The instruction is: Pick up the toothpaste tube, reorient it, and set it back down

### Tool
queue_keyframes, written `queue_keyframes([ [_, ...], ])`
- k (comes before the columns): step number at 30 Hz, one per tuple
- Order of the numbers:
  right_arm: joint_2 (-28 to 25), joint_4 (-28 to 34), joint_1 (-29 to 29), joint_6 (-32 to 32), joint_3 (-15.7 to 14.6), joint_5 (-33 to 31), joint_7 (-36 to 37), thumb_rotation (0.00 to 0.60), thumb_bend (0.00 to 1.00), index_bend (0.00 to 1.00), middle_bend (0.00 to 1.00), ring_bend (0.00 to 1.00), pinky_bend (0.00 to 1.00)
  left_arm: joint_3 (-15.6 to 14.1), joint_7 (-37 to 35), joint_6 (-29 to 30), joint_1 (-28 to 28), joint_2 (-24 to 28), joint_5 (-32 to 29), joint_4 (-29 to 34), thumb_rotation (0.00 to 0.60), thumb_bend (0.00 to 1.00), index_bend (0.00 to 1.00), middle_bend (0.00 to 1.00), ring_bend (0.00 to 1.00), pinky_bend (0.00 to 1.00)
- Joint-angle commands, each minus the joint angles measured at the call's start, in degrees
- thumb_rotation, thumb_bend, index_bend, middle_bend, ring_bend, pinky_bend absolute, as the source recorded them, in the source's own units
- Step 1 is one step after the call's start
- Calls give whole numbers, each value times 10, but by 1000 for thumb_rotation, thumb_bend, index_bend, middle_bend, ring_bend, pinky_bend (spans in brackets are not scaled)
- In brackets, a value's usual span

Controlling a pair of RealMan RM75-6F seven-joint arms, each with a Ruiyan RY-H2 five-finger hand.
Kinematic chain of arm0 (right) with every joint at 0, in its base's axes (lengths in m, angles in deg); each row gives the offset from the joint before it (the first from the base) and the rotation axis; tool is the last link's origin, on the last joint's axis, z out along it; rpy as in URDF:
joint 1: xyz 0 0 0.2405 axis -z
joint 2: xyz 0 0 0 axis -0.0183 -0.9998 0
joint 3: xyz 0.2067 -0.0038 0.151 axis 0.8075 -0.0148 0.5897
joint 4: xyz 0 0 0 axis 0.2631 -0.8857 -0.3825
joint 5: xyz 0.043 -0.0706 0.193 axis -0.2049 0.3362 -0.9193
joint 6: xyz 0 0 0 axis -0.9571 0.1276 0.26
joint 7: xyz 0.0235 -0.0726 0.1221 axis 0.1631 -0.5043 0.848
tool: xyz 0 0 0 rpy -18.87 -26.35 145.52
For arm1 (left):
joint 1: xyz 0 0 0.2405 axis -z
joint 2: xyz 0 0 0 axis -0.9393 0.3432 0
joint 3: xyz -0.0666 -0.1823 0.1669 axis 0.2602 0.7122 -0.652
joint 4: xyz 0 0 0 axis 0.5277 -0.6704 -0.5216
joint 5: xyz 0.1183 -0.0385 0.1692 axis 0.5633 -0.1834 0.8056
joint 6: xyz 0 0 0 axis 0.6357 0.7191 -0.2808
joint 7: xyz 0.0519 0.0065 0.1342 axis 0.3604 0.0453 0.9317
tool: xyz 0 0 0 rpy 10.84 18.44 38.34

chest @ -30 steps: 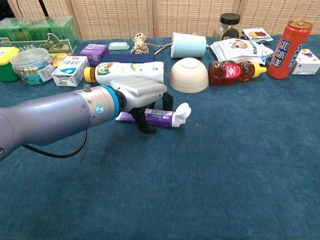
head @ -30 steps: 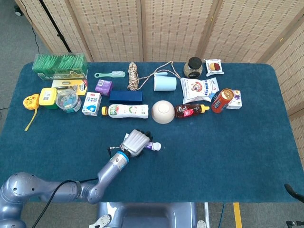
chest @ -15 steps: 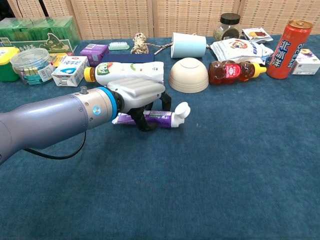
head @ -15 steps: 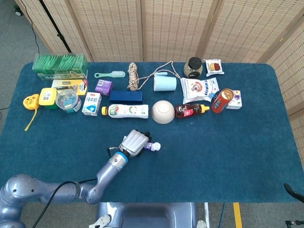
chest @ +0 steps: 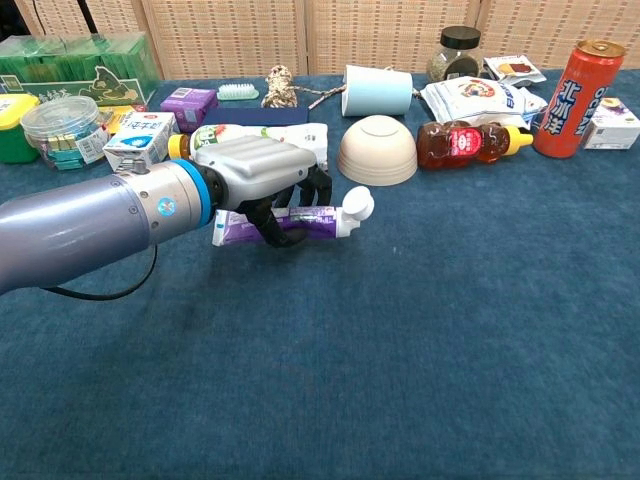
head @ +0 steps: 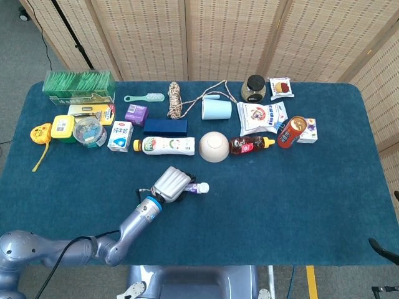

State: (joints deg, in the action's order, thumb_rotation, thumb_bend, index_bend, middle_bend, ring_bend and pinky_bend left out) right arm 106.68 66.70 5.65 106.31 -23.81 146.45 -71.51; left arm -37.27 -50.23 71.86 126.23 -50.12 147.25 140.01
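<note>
Higher now – purple toothpaste tube (chest: 305, 222), white cap rightward – left hand (chest: 262, 175) fingers clamped around it.

Matt blue cloth covers the surface (chest: 450, 330); the left hand (chest: 262, 170) is smooth grey plastic, the toothpaste tube (chest: 315, 220) glossy purple.

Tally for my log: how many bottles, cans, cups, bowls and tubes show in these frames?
Bottles: 2, white bottle and brown squeeze bottle
Cans: 1, red can
Cups: 1, light blue cup
Bowls: 1, overturned bowl
Tubes: 1, toothpaste tube, held by the left hand
Total: 6
</note>
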Motion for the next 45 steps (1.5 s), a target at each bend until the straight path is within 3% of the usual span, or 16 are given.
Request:
queue_keyframes([
  [1, -2, 2, -3, -3, 0, 3, 1, 600, 0, 0, 0, 0, 0, -4, -17, -7, -6, 25, 23, 10, 600, 600, 616, 519, 561, 578],
  [16, -16, 20, -40, -56, -2, 34, 38, 600, 0, 2, 0, 0, 0, -24, -122, -86, -3, 170, 137, 76, 600, 609, 618, 523, 558, 578],
  [23, -11, 21, -79, -94, 0, 76, 79, 600, 0, 121, 0, 0, 0, -20, -140, -99, 3, 212, 162, 100, 600, 609, 618, 525, 562, 578],
  [29, 3, 17, -112, -119, 5, 106, 136, 600, 0, 230, 9, 0, 0, -8, -154, -97, 5, 234, 164, 116, 600, 609, 624, 532, 570, 578],
  [45, 79, -20, -204, -198, 13, 131, 194, 600, 0, 243, 20, 0, 0, 31, -152, -119, 36, 274, 137, 151, 600, 610, 625, 532, 573, 578],
])
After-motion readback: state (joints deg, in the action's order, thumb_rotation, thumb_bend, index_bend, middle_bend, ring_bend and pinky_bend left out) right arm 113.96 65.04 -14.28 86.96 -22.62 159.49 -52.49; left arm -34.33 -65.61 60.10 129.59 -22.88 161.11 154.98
